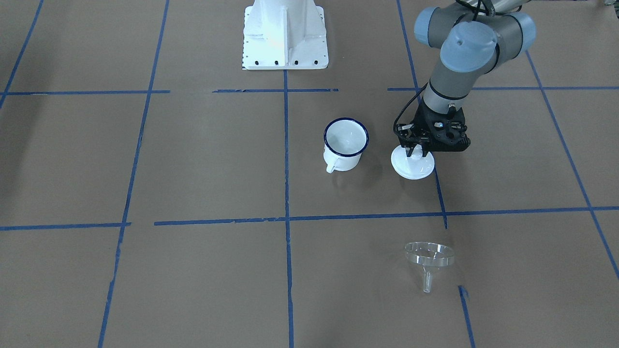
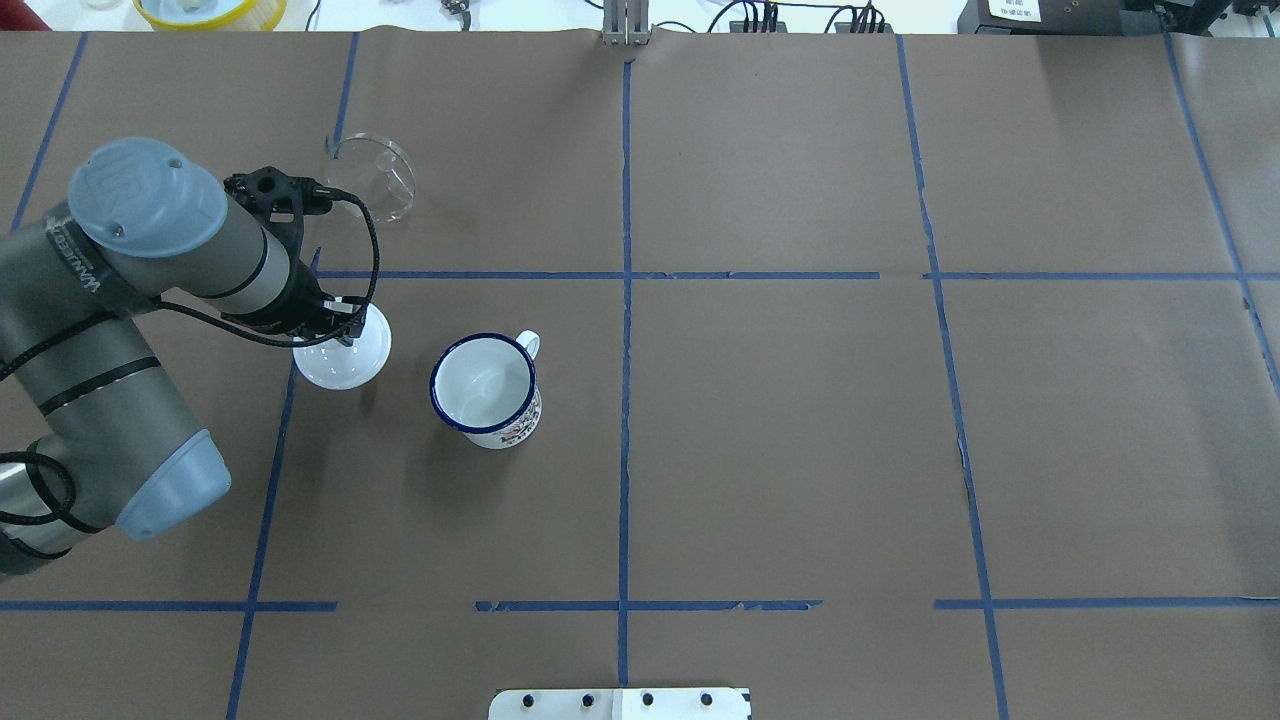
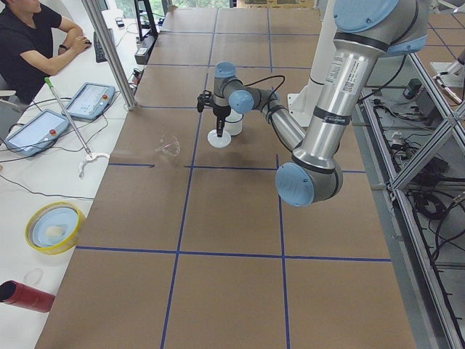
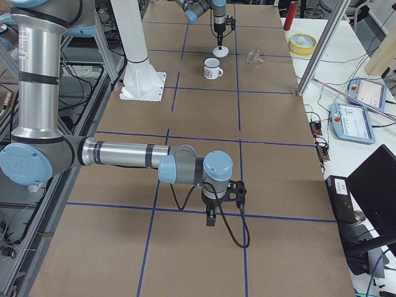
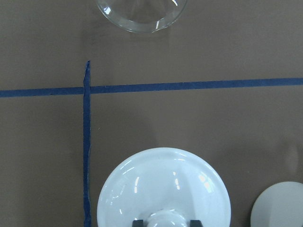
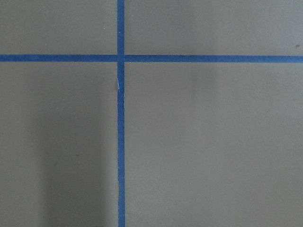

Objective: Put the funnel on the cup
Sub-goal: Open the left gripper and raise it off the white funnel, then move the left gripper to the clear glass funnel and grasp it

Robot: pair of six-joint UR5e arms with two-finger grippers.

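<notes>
- Where the worktop nears its right end, the right gripper [image 4: 210, 220] hangs; spread or closed, I cannot tell.
- The enamel mug [image 1: 345, 145] stands upright, left of centre.
- Just beside it, the left gripper [image 1: 417, 153] pinches the white lid [image 1: 413, 168] by its knob [image 5: 165, 219].
- The clear funnel [image 1: 429, 255] lies tipped towards the far left corner.

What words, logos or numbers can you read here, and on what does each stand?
"UNIVERSAL", partly legible: grey tube of the left arm.
"UR" logo: that arm's blue joint cap.
Print on the white enamel mug with the dark blue rim: too small to read.
Label on the left arm's upright tube, left side view: too blurred.
</notes>
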